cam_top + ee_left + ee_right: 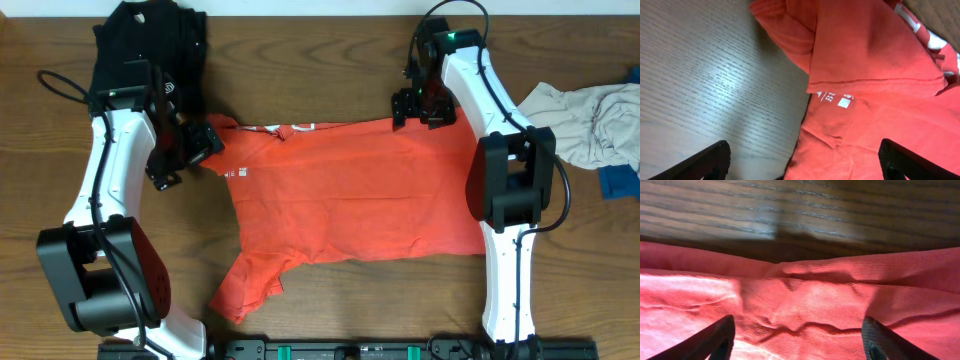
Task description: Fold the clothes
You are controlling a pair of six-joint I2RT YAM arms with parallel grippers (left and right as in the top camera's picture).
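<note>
Left gripper: jaws released, spread wide, grasping nothing; red shirt lies between and ahead of them; right gripper: jaws released, shirt beneath, its edge just ahead; cloth probably light, limp; pinch hems or corners.

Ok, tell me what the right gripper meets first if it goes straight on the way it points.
Most likely the red-orange T-shirt: the open right gripper aims at the cloth near its edge, with bare table just beyond. Depth is unclear.
</note>
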